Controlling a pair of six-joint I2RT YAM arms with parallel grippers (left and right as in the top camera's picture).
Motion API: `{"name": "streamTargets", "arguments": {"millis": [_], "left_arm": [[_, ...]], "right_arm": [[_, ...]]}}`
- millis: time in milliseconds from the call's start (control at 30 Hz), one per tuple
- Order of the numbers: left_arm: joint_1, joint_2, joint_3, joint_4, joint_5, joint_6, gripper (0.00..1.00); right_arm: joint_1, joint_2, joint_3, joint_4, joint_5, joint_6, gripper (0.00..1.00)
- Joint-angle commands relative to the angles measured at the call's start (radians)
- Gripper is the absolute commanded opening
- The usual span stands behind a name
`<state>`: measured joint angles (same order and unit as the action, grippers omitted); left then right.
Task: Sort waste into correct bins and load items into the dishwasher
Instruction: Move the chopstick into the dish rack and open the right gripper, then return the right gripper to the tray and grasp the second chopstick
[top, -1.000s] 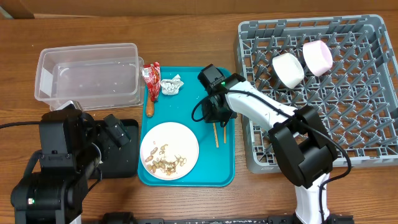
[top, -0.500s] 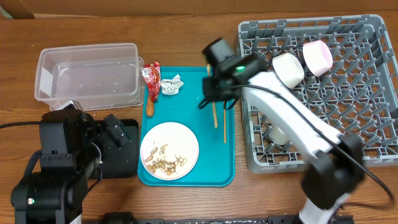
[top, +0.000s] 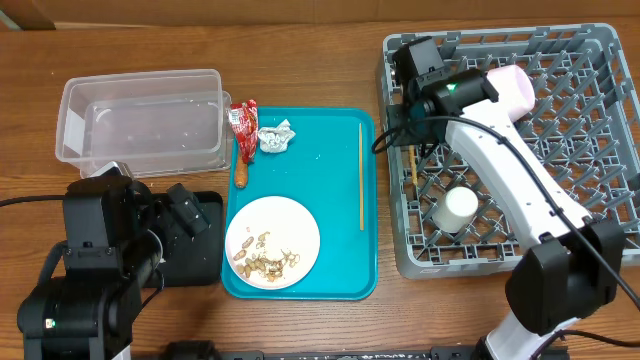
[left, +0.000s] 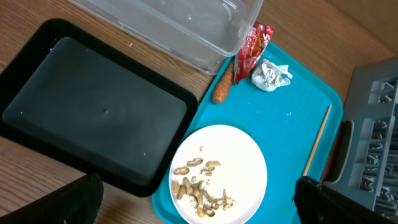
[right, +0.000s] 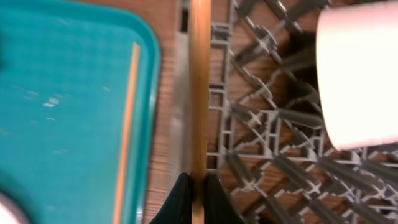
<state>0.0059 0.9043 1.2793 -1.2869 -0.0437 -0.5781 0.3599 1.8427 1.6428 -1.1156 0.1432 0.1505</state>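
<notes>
The right gripper (right: 198, 198) is clenched on a slim wooden chopstick (right: 199, 93), held over the left edge of the grey plastic dish rack (top: 600, 230), probably for slotting in; a second chopstick (top: 361, 175) lies on the teal tray (top: 345, 272); the left gripper (left: 196, 202) hangs spread apart, idle.

chopstick (top: 361, 175): 2
cup (top: 515, 88): 3 visible (1 pink, 2 white)
plate (top: 275, 215): 1
teal tray (top: 335, 250): 1
dish rack (top: 590, 180): 1
clear tub (top: 140, 78): 1
black bin (left: 93, 118): 1
red wrapper (top: 243, 120): 1
foil ball (top: 276, 137): 1
carrot-like piece (top: 242, 178): 1
peanut shells (top: 265, 262): pile, uncountable
</notes>
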Motion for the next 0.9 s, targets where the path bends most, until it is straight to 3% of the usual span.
{"name": "streamTargets", "arguments": {"millis": [0,33,67,233,333,500,700,867], "left_arm": [[-0.005,-0.001,0.014,0.001,0.004,-0.013,1.00],[-0.005,-0.001,0.014,0.001,0.004,-0.013,1.00],[-0.005,-0.001,0.014,0.001,0.004,-0.013,1.00],[-0.005,-0.001,0.014,0.001,0.004,-0.013,1.00],[-0.005,-0.001,0.014,0.001,0.004,-0.013,1.00],[-0.005,-0.001,0.014,0.001,0.004,-0.013,1.00],[-0.005,-0.001,0.014,0.001,0.004,-0.013,1.00],[-0.005,-0.001,0.014,0.001,0.004,-0.013,1.00]], "right_arm": [[-0.013,0.008,-0.004,0.007,0.039,-0.029,0.20],[-0.012,0.005,-0.001,0.003,0.039,-0.028,0.38],[-0.005,0.002,0.006,-0.007,0.035,-0.028,0.45],[0.058,-0.045,0.028,-0.011,-0.099,-0.025,0.52],[0.101,-0.052,0.027,0.016,-0.196,-0.022,0.53],[0.165,-0.045,-0.019,0.068,-0.193,0.075,0.54],[0.184,-0.040,-0.193,0.200,-0.126,0.244,0.52],[0.184,-0.031,-0.348,0.359,-0.126,0.246,0.45]]}}
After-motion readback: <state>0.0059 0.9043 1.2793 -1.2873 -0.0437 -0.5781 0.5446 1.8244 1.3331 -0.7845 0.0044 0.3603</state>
